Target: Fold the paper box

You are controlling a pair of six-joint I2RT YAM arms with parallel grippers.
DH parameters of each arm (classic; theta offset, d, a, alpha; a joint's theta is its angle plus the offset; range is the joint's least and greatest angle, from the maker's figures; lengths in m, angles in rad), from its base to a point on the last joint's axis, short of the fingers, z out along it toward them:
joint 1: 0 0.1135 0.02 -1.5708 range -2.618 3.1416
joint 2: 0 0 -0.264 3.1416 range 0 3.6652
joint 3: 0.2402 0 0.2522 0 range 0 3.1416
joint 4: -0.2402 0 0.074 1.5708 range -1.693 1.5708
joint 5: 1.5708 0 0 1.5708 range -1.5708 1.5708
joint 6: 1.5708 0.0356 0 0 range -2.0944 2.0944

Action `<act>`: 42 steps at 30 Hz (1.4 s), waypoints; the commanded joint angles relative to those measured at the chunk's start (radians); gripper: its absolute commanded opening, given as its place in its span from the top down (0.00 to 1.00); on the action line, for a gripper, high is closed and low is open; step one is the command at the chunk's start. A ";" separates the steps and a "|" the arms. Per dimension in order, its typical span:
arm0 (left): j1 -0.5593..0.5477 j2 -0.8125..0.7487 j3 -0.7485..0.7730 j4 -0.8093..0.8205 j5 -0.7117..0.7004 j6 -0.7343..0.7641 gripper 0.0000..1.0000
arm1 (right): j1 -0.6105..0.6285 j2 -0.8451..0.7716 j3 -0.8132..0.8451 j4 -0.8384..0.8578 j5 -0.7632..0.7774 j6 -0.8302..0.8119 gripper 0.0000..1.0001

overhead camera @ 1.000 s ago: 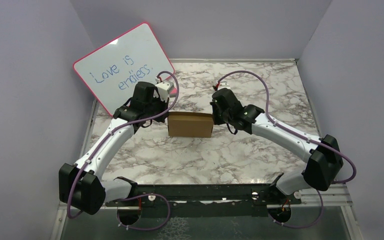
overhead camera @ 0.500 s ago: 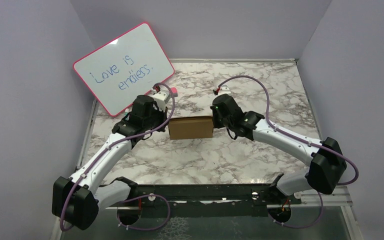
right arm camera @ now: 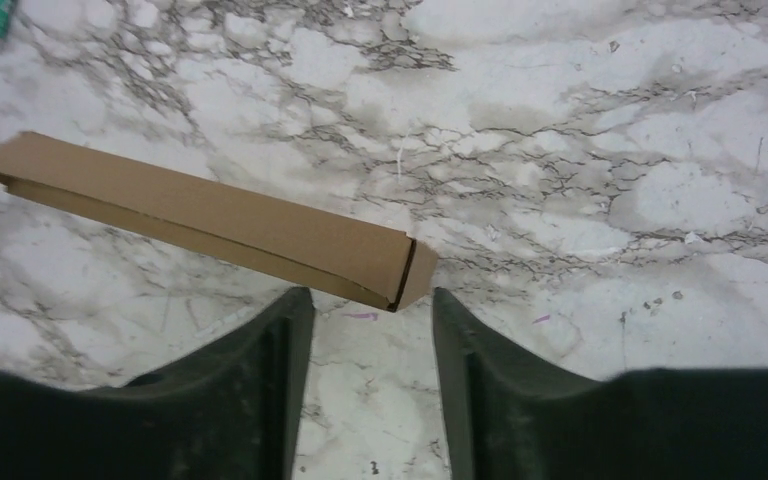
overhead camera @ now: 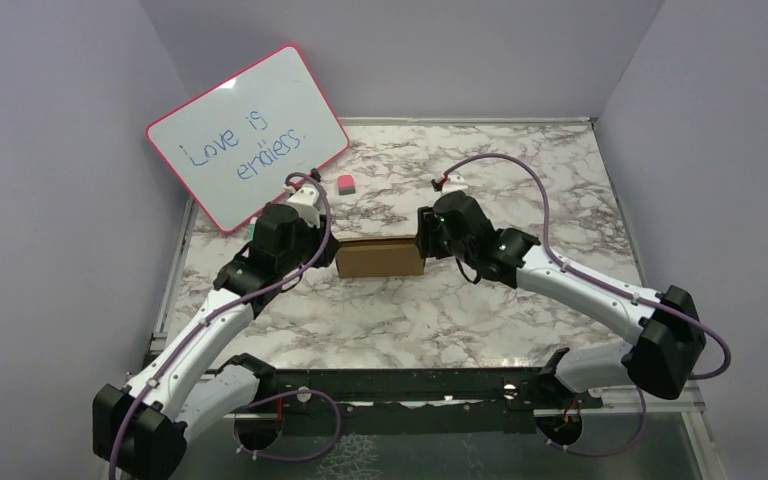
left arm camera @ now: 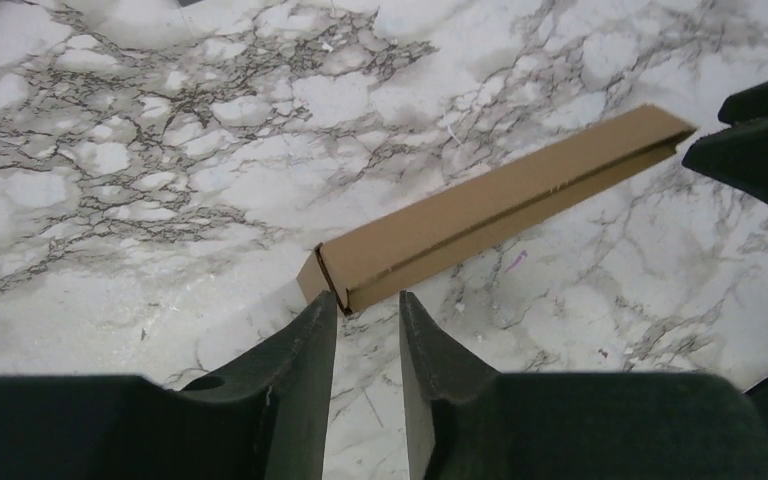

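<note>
We see the paper box point(overhead camera: 381, 257) standing folded on the marble tabletop point(overhead camera: 410, 320) between both arms. Left claw point(left arm camera: 368, 300) and right claw point(right arm camera: 372, 296) are released, fingers parted at its opposite ends.

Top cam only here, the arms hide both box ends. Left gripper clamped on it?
Observer: No. Left wrist view: left gripper open slightly, paper box corner just beyond its tips, table showing through the gap.
Operator: Right side?
Observer: The right gripper is open wider, box end at the mouth of the gap, not pinched.
Operator: Box closed?
Observer: Yes, shut and standing on the table, a slit along its long side.
</note>
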 commanded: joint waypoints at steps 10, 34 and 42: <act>0.013 -0.111 -0.060 0.092 -0.138 -0.341 0.30 | -0.033 -0.122 -0.016 0.027 -0.062 0.207 0.19; 0.255 -0.118 -0.358 0.558 0.208 -0.771 0.37 | -0.412 -0.115 -0.450 0.688 -0.806 0.591 0.25; 0.272 -0.055 -0.387 0.652 0.252 -0.791 0.41 | -0.446 -0.064 -0.489 0.806 -0.865 0.646 0.26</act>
